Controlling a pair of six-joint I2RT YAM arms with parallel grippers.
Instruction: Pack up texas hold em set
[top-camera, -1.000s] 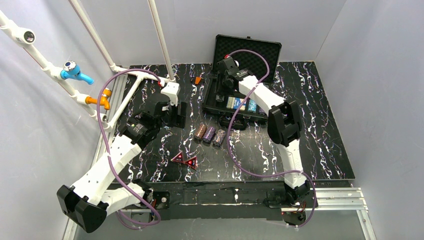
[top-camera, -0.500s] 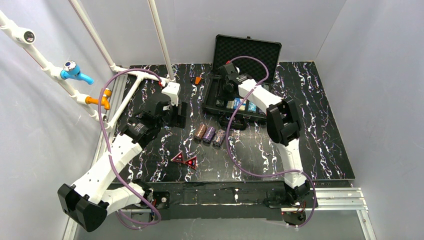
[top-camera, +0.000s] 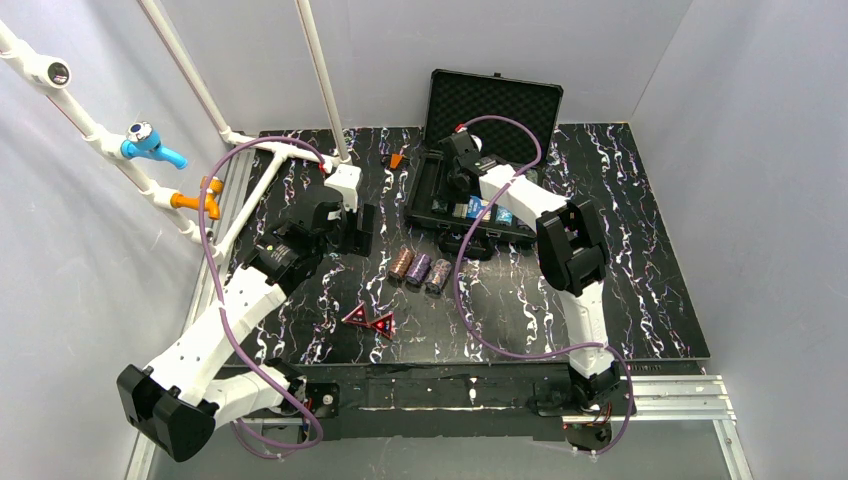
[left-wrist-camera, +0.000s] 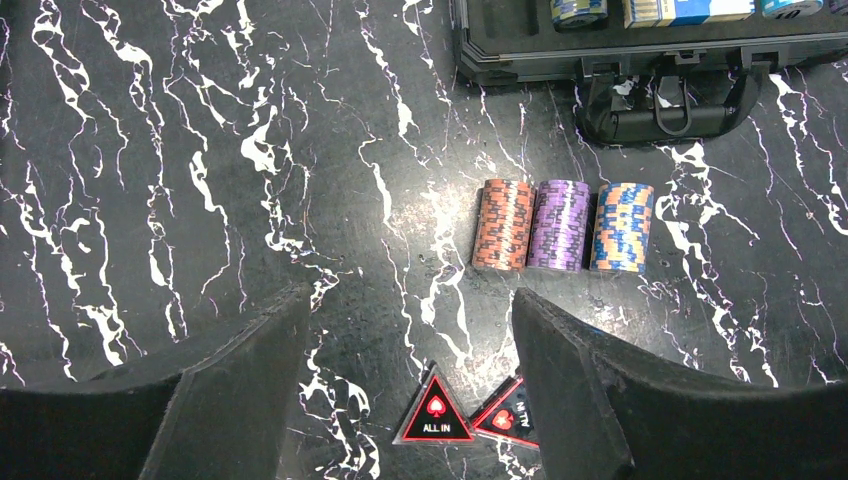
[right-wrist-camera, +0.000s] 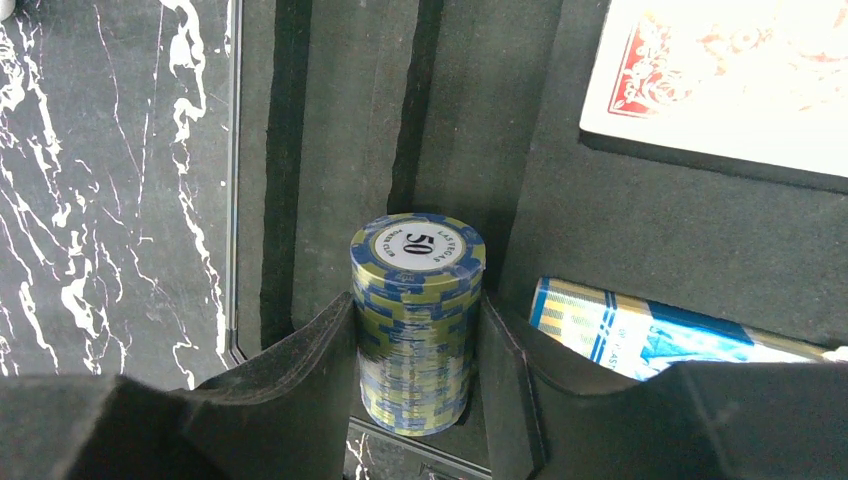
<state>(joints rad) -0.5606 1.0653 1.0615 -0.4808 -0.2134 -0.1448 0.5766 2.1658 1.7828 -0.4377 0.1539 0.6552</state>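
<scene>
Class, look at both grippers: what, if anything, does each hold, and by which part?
The right gripper holds a blue-and-yellow stack of poker chips marked 50, pinched across its curved sides. The left gripper is open, holding nothing.

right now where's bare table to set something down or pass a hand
Bare table right of the case, out to the right edge; also the near strip between the red triangles and the right arm's base. Crowded: three chip stacks just before the case handle.
</scene>
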